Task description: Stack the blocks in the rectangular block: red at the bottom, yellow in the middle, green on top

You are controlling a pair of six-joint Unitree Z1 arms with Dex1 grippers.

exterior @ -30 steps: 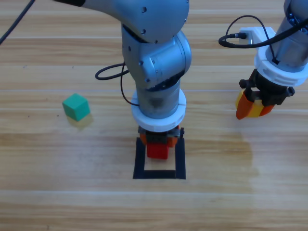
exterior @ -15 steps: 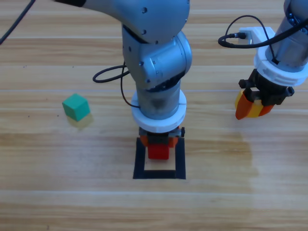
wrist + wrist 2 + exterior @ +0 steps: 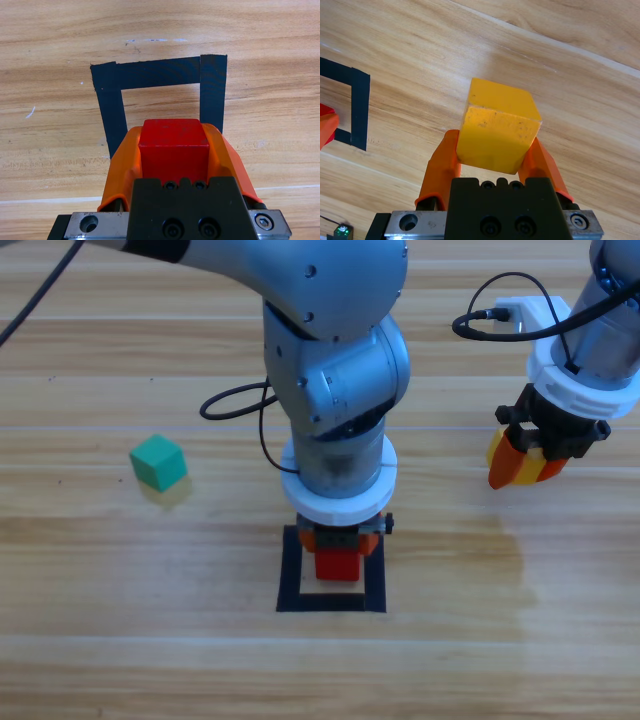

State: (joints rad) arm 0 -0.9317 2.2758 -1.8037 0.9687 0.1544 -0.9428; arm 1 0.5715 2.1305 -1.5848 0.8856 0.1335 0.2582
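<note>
The black tape outline of the rectangular block is lying on the wooden table, nearest the bottom of the overhead view. The left hand is pointing straight down over it, its arm dropping steeply from the top of the picture. Its orange jaws are clamped on either side of the red cube, which is sitting inside the outline, toward the far bar; whether the cube is touching the table cannot be told. In the left wrist view the red cube is filling the gap between the jaws, with the tape outline around and beyond it.

Farther back on the left, the green cube is resting alone on the table, well apart from the outline.

On the right, the right hand is hanging above the table, tilted, its jaws gripping the yellow cube.
</note>
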